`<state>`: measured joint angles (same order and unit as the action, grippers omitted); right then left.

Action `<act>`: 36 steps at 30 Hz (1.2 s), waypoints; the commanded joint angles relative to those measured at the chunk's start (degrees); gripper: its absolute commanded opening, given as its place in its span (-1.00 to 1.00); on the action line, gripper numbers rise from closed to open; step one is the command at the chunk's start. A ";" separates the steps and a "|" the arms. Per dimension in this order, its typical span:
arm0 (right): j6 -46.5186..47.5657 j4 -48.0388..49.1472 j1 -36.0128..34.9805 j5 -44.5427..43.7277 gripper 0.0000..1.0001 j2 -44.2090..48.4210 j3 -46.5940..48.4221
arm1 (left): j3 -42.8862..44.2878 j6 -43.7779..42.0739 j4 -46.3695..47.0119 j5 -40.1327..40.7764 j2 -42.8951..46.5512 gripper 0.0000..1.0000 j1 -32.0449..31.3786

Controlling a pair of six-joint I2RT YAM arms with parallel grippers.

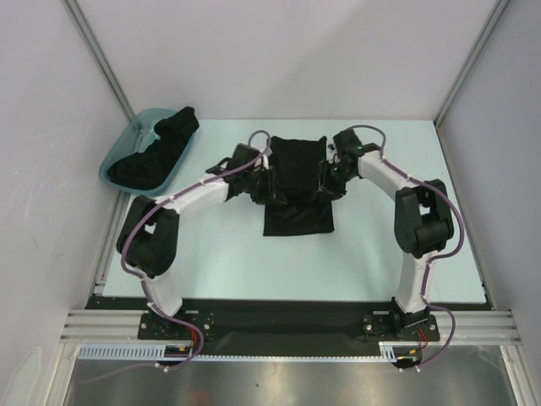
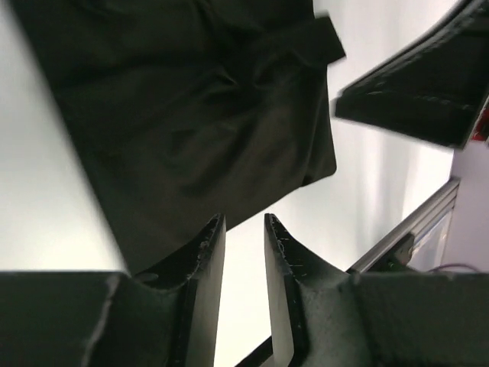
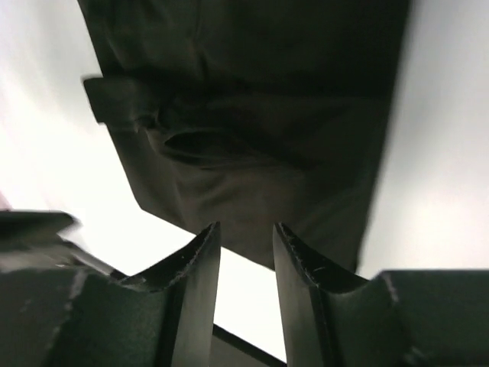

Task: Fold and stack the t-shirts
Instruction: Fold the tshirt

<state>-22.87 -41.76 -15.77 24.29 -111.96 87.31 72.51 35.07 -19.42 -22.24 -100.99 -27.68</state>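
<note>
A black t-shirt lies folded into a long strip in the middle of the table. More black shirts are heaped in the teal tub at the back left. My left gripper is at the strip's left edge and my right gripper at its right edge. In the left wrist view the shirt lies beyond the fingertips, and the left gripper is open and empty. In the right wrist view the shirt lies the same way, and the right gripper is open and empty.
The table is pale and bounded by white walls and an aluminium frame at the near edge. The right arm's gripper shows in the left wrist view at the upper right.
</note>
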 commanded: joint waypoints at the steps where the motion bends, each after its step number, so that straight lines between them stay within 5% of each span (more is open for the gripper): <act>1: -5.33 2.64 -6.01 -11.61 -0.18 0.26 -0.47 | 1.58 -0.26 3.25 0.08 -3.59 -0.36 -4.65; 16: -8.42 9.32 -10.77 -26.93 -0.15 -5.98 0.93 | 5.81 -1.76 0.26 12.30 -9.67 -0.24 -6.16; 23: -4.72 5.03 -9.29 -29.92 -0.09 -16.25 19.18 | -0.17 -0.44 1.31 15.21 -4.74 -0.10 -6.33; 28: -3.50 -1.38 -7.26 -28.08 -0.05 -22.24 32.55 | 3.16 -0.88 1.31 14.07 -7.11 -0.09 -6.33; 36: -1.39 -2.63 -5.50 -18.60 0.08 -8.38 18.18 | 13.09 -1.50 1.92 10.20 -14.49 -0.10 -4.49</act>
<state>-25.98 -41.85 -21.63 -0.03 -128.42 110.21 82.26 34.44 -19.25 -9.87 -113.71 -33.52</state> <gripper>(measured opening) 0.535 0.451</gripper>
